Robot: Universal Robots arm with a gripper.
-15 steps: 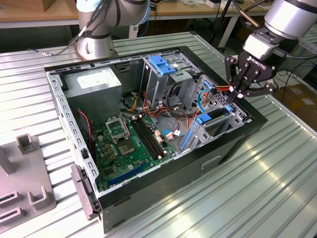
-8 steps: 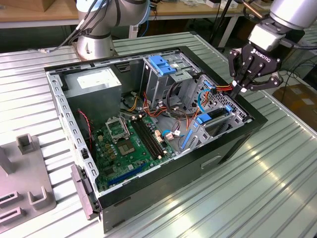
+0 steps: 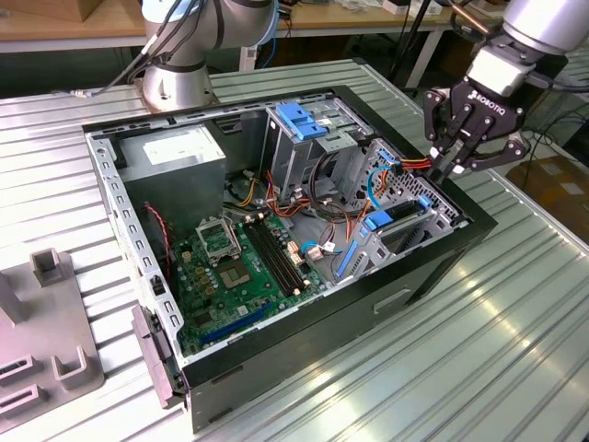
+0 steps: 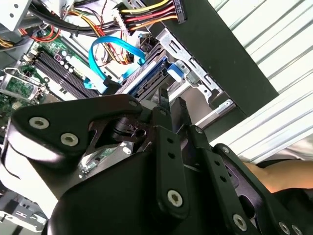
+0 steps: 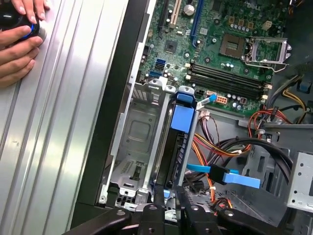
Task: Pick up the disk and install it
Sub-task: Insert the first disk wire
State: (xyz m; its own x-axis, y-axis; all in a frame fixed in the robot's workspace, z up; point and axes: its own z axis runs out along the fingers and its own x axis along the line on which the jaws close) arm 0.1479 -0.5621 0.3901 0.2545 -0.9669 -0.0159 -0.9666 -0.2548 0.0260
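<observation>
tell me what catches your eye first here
An open computer case sits on a ribbed metal table, its green motherboard exposed. The gripper hangs over the case's corner at the exterior view's right, close to the end of the blue-railed disk, which stands on edge in a bay. In the first wrist view a person's hands are on the table beside the case.

Blue cable (image 5: 230, 177) beside disk (image 5: 182, 120), open bay (image 5: 139, 134) alongside
</observation>
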